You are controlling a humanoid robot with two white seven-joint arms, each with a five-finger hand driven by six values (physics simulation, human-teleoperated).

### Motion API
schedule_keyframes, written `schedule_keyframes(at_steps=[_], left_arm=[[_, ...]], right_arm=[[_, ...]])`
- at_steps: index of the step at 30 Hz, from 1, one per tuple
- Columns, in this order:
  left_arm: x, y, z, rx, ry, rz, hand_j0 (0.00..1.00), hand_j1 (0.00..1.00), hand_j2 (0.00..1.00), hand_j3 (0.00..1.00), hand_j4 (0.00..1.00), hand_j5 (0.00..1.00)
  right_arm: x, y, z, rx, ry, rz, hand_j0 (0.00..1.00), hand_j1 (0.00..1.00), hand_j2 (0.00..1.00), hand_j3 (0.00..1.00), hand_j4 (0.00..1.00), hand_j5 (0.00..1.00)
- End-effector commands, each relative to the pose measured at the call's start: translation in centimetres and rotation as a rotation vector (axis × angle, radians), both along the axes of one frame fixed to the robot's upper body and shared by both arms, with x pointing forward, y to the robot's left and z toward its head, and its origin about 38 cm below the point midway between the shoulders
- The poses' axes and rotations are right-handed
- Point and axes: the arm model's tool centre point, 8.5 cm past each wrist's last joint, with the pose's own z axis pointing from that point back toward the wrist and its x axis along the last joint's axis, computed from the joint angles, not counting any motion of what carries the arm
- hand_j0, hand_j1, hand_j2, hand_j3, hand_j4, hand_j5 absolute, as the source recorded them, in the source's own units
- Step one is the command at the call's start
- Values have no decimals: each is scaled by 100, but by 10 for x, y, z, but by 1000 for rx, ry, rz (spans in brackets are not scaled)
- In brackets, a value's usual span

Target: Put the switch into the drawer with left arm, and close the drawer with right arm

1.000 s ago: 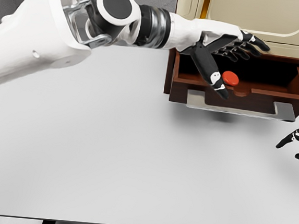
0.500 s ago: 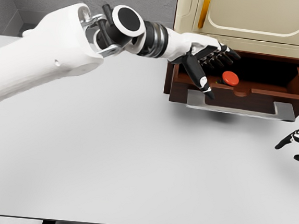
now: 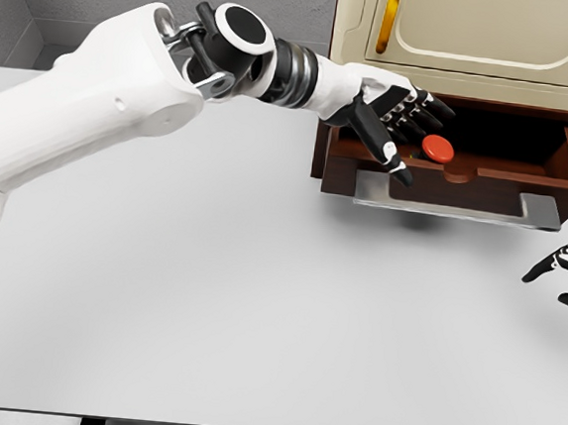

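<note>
The switch (image 3: 437, 149), a red round button on a dark base, lies inside the open dark-brown drawer (image 3: 451, 184) at the upper right. My left hand (image 3: 399, 123) hovers over the drawer's left end, just left of the switch, fingers spread and holding nothing. Its arm reaches across from the upper left. My right hand (image 3: 566, 269) shows only at the right edge, below and right of the drawer, with its fingers spread and empty.
A cream cabinet (image 3: 479, 36) stands above and behind the drawer. The drawer has a grey handle bar (image 3: 454, 201) along its front. The white table (image 3: 236, 308) runs to its front edge near the bottom of the view.
My left hand has pulled back leftward from over the switch to the drawer's left end, leaving the switch lying in the drawer. The right hand has not moved.
</note>
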Motion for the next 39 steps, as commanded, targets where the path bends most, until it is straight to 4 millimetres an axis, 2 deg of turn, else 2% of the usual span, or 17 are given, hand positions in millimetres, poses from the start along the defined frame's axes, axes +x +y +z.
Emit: schedule_keyframes(at_steps=[1,5,22,28,32,34,35,37,39], left_arm=[[0,-1,0,-7,9,-1,100,100,100,100,100,100],[5,-8,-4,-10,18,8,100,100,100,100,100,100],[-7,-32,-2,-26,24,-44,100,100,100,100,100,100],[-7,-29,5,-34,27,-66,100,100,100,100,100,100],[-2,-19,28,-80,28,-83,100,100,100,100,100,100],[-1,-15,30,-80,33,-88,100,100,100,100,100,100],[1,-10,38,-99,36,-96,100,100,100,100,100,100],[3,-1,41,-101,42,-101,100,100,100,100,100,100],[18,17,37,-95,59,-56,100,100,100,100,100,100]], right_arm=[[0,0,1,6,1,-2,63,63,63,63,63,63],[0,0,1,6,1,-2,63,63,63,63,63,63],[1,0,2,5,-2,-2,63,63,63,63,63,63],[1,0,1,5,-1,-1,64,64,64,64,64,64],[0,0,1,5,1,-1,64,64,64,64,64,64],[0,0,1,5,1,-1,64,64,64,64,64,64],[0,0,1,5,1,-1,64,64,64,64,64,64],[0,0,1,5,1,-1,64,64,64,64,64,64],[0,0,1,5,1,-1,65,65,65,65,65,65]])
